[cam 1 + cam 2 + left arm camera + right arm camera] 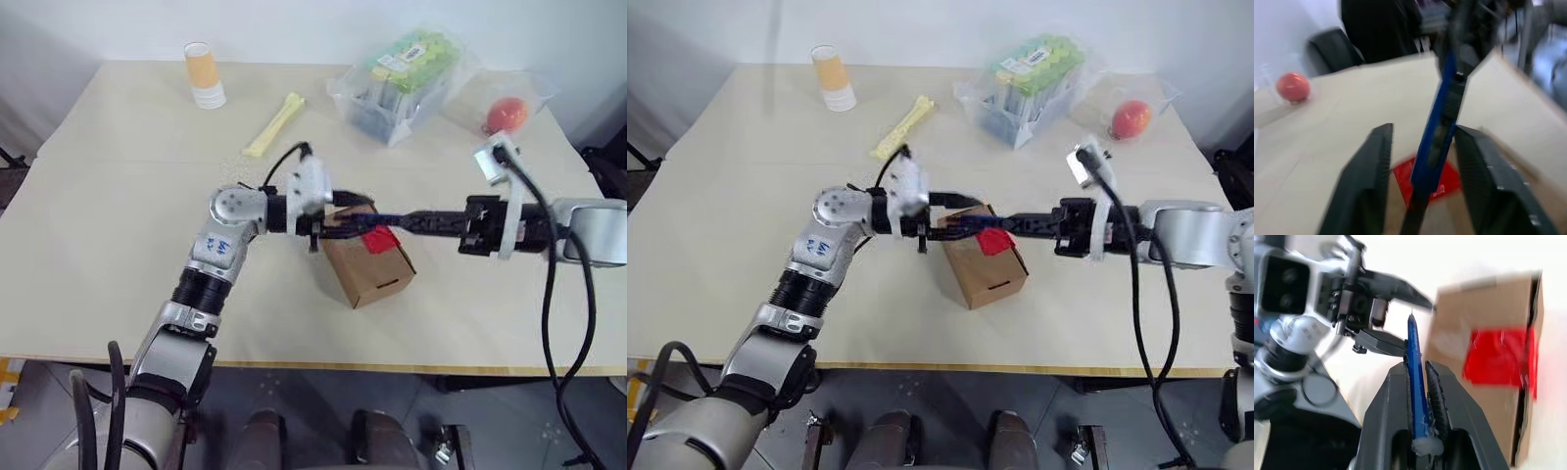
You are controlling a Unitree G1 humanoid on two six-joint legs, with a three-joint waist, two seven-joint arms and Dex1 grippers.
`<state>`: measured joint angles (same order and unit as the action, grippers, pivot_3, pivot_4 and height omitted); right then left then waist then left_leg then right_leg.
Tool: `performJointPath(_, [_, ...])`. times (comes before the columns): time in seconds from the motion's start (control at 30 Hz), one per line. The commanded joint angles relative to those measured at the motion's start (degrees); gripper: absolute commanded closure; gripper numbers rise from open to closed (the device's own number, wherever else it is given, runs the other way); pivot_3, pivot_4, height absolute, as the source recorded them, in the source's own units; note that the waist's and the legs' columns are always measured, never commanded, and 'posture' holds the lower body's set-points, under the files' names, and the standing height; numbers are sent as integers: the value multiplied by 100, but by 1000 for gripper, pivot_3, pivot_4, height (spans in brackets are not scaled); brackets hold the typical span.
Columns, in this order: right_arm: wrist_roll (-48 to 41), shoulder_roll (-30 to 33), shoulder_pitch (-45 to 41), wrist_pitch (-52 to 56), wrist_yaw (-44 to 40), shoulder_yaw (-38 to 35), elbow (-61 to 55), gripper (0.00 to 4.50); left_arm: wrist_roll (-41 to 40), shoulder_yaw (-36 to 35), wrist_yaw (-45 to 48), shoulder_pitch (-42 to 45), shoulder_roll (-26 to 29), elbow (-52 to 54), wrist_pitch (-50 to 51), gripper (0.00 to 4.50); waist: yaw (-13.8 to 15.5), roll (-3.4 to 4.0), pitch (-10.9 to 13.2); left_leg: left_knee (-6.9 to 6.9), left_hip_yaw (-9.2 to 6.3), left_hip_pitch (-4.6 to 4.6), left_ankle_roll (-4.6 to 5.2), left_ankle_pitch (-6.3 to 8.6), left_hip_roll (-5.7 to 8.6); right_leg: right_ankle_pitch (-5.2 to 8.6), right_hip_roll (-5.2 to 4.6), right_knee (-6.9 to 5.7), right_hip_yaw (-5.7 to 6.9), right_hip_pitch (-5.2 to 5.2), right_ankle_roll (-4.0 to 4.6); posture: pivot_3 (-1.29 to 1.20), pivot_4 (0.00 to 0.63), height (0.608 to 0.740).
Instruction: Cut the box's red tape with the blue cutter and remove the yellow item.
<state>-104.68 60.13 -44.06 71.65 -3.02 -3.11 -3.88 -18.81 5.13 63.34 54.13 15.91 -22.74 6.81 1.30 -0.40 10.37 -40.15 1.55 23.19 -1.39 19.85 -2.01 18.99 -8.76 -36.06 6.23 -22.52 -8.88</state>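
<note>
The small brown box [370, 272] sits mid-table with the red tape [381, 240] on its top. My right gripper [409, 221] reaches in from the right and is shut on the blue cutter [389, 218], whose tip points left over the box. In the right wrist view, the cutter [1415, 363] is clamped between the fingers beside the box [1484, 318] and tape [1496, 357]. My left gripper [355, 218] is open, one finger [1367, 186] on each side of the cutter [1442, 122], above the tape [1448, 177]. The yellow item is in plain view.
At the back of the table stand an orange-and-white cup [204, 75], a pale yellow bone-shaped stick [275, 124], a clear plastic container [402, 83] with green contents, and a red ball [506, 115]. The table's front edge [323, 367] runs just below the box.
</note>
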Motion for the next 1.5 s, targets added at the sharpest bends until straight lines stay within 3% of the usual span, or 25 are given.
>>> performJointPath(0.03, [-89,586,-275,86,468,-202,-43,4336,-755,-1033,-123,642,591,-13,641,2229,-12,-2,1,0,-4,0,0,0,-2,0,1,-2,2,0,0,0,150,740])
performJointPath(0.2, [973,984,-1114,698,353,279,-336,4336,358,-238,-142,455,759,-646,46,2229,-2,33,-20,13,5,-20,0,0,1,0,0,1,-2,10,0,0,150,740])
performJointPath(0.3, [1274,760,-1484,911,307,445,-200,4336,518,18,-171,290,420,-692,-25,2829,49,17,-11,4,3,-10,0,0,1,-2,0,4,2,13,-3,0,150,740])
performJointPath(0.43, [1952,562,-1773,1215,53,652,-319,4336,787,304,-330,182,54,-835,-102,4105,22,-4,2,-5,5,15,4,-2,3,-16,0,6,0,-7,-8,0,150,740])
performJointPath(0.5, [2289,476,-1816,1303,-74,703,-415,4336,939,433,-440,137,-82,-877,-117,4500,7,-2,0,5,5,9,3,-2,2,-16,0,6,0,-7,-8,0,150,740])
performJointPath(1.07, [3505,-444,-1672,1804,-679,191,-546,4336,1379,734,-788,16,-247,-744,412,4500,7,0,-1,3,8,5,3,-2,2,-16,0,4,-1,-6,-8,0,150,740])
performJointPath(1.5, [4348,-678,-1384,1925,-1176,-6,-814,4336,1427,837,-729,-257,-191,-352,682,4500,1,5,-4,3,9,-1,3,-2,2,-16,0,-1,-5,-5,-7,0,150,740])
